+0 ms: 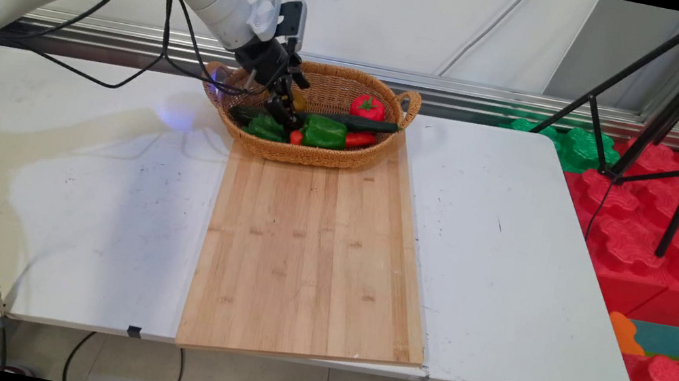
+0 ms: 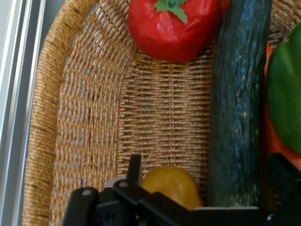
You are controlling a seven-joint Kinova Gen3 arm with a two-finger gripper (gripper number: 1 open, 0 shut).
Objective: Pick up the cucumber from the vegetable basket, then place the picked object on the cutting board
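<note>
- The white table [image 1: 73, 173] is the biggest thing. It fills most of the main view.
- A long wooden board [image 1: 309, 247] lies on the table, from the bottom middle of the frame up to the basket.
- The woven basket [image 1: 317, 158] sits at the top end of the board, in the upper middle of the frame. It is full of toy food.
- My pincer [image 1: 280, 113] reaches down into the left half of the basket. My two fingers are apart and hold nothing.
- The dark green cucumber [image 2: 235, 117] is the longest food. In the hand view it runs from top to bottom, right of the middle. Its near end lies between my fingers.
- A green pepper [image 2: 287, 94] lies at the right edge of the hand view, just beside the cucumber, with something red under it.
- A red tomato [image 2: 169, 28] with a green top sits at the top of the hand view, well apart from my fingers.
- A small yellow thing [image 2: 171, 186] (I cannot tell what food it is) sits at the bottom middle of the hand view. It is the thing nearest to me, between my fingers, with the cucumber just beside it on the right.
</note>
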